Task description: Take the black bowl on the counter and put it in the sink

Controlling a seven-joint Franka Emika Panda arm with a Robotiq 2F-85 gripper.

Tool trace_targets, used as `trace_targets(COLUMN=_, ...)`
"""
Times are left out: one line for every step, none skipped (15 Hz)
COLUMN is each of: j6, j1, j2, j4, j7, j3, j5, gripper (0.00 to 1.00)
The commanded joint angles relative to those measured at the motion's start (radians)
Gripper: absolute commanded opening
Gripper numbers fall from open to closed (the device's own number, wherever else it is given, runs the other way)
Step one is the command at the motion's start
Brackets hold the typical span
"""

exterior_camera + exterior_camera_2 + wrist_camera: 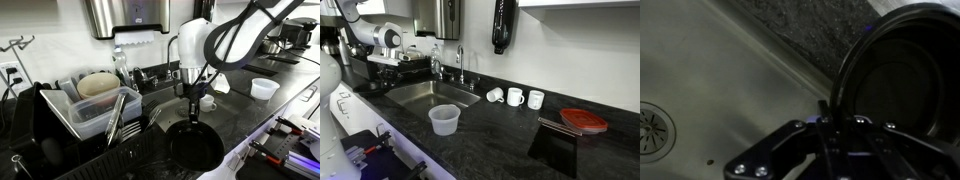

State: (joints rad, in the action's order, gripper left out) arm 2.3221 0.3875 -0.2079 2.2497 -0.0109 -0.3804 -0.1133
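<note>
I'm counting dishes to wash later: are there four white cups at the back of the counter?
No, only three white cups sit in a row on the counter.

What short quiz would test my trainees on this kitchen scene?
1. True or false: three white cups sit on the counter.
2. What lies in the grey dish tub? A red lid; B beige bowl; C kettle.
3. Fill in: the gripper meets the black bowl at its ___.
Key: 1 true; 2 B; 3 rim.
</note>
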Motion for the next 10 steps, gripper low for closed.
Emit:
trace_targets(j6=-0.003, j1=-0.025, j2=0.081, j4=0.013, j7=-0.046, j3=-0.005, j5=-0.056, gripper=0.02)
trace_targets(j6=-0.010, j1=-0.029, j2=0.106, j4=0.011, j7=-0.053, j3=-0.001, j5=-0.062, gripper=0.01)
trace_targets(j6=-0.016, j1=-0.035, j2=0.132, j4=0.009, j7=-0.060, j3=0.005, j5=-0.067, gripper=0.01)
trace_targets(j6=-0.020, j1=-0.041, j2=0.156, j4=0.009, j7=-0.064, j3=0.012, j5=-0.070, gripper=0.02)
trace_targets(j6=-0.025, j1=-0.050, j2=0.176, j4=0.009, j7=-0.067, j3=0.022, j5=-0.081, gripper=0.02)
trace_targets(j6=-0.029, j1=-0.057, j2=0.191, j4=0.009, j7=-0.064, j3=0.033, j5=-0.086, gripper=0.02)
trace_targets(j6=-0.032, j1=-0.066, j2=0.202, j4=0.008, j7=-0.063, j3=0.046, j5=-0.101, gripper=0.02)
trace_targets(j6=-0.033, j1=-0.074, j2=0.207, j4=0.006, j7=-0.059, j3=0.059, j5=-0.112, gripper=0.02)
trace_targets(j6=-0.032, j1=-0.082, j2=0.207, j4=0.002, j7=-0.059, j3=0.071, j5=-0.125, gripper=0.02)
trace_targets(j6=-0.030, j1=-0.089, j2=0.205, j4=0.000, j7=-0.055, j3=0.082, j5=-0.125, gripper=0.02)
